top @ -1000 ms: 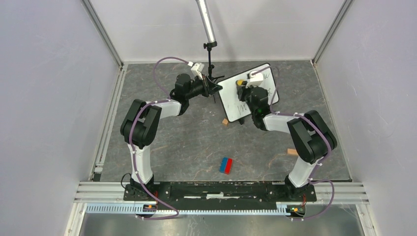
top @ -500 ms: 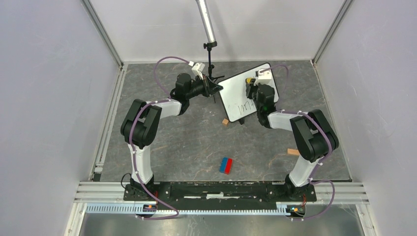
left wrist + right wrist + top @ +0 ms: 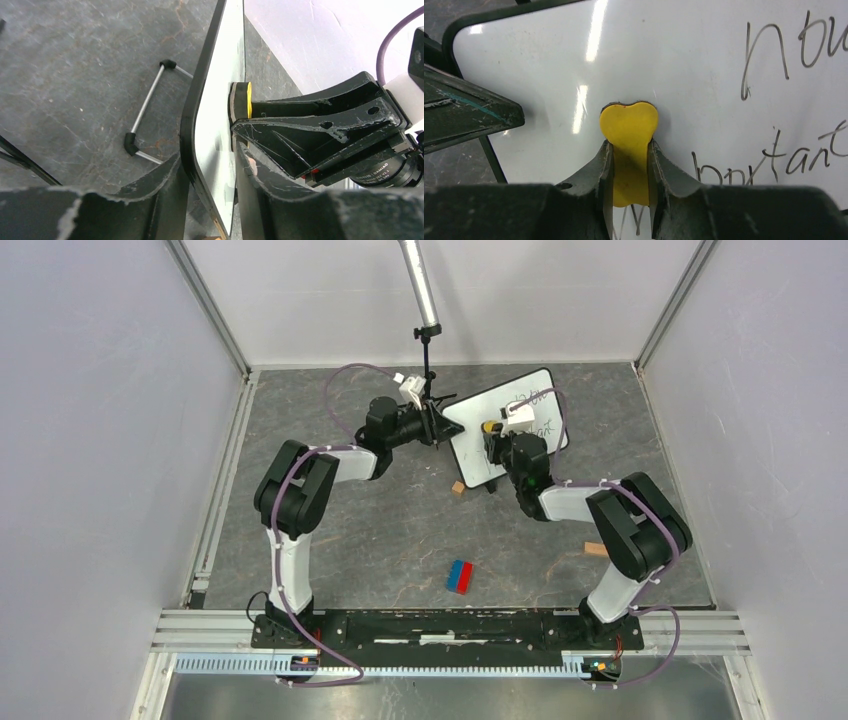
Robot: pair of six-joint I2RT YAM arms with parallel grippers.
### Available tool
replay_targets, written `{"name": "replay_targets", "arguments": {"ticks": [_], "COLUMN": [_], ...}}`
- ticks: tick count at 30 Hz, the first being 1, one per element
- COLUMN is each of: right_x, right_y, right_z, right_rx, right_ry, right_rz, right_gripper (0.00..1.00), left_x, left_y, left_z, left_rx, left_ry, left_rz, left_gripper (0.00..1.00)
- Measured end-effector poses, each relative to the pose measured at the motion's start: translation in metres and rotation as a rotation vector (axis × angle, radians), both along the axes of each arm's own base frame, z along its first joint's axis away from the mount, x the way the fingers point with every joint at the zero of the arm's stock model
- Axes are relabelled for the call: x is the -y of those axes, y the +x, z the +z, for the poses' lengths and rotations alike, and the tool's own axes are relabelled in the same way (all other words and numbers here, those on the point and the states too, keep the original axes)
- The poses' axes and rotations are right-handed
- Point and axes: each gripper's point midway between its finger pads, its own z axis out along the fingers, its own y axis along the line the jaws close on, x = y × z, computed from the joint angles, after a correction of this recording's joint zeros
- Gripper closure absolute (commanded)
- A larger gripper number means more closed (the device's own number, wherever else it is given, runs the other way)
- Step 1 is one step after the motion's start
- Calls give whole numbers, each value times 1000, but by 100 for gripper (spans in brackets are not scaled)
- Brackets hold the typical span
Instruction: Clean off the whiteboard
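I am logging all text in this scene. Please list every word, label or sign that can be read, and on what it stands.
"nou": handwriting at the top right of the whiteboard, cut by the picture's edge.
"pprtant", roughly: handwriting lower on it, the first letters unsure.
"DAMIAO": on the black round part at the right wrist; the line above it is too small to read.

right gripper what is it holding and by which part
The right gripper is shut on the yellow eraser, pinching its lower end; the heart-shaped top is pressed against the whiteboard.
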Motion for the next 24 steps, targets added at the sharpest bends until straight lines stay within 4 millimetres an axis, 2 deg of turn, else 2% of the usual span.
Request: {"name": "replay_targets", "arguments": {"ticks": [6, 8, 13, 20, 24], "right_x": [3, 2, -18, -66, -71], "right_y": [-15, -19, -30, -46, -44], "right_z": [-15, -18, -18, -17, -15], "right_rx": [-34, -40, -38, -20, -17], "right_ry": [-7, -9, -16, -6, 34], "right_rz": [10, 13, 40, 116, 97], "right_gripper": [91, 91, 92, 92, 92], "left_x": [7, 8, 9, 8, 6], "left_y": [-7, -7, -9, -7, -5], "left_z": [-17, -18, -16, -18, -18], "left_rx": [-51, -60, -73, -90, -101], "left_ry": [-2, -8, -18, -10, -5], "left_rz": [-13, -15, -20, -16, -12], "left_gripper": [81, 85, 97, 98, 98]}}
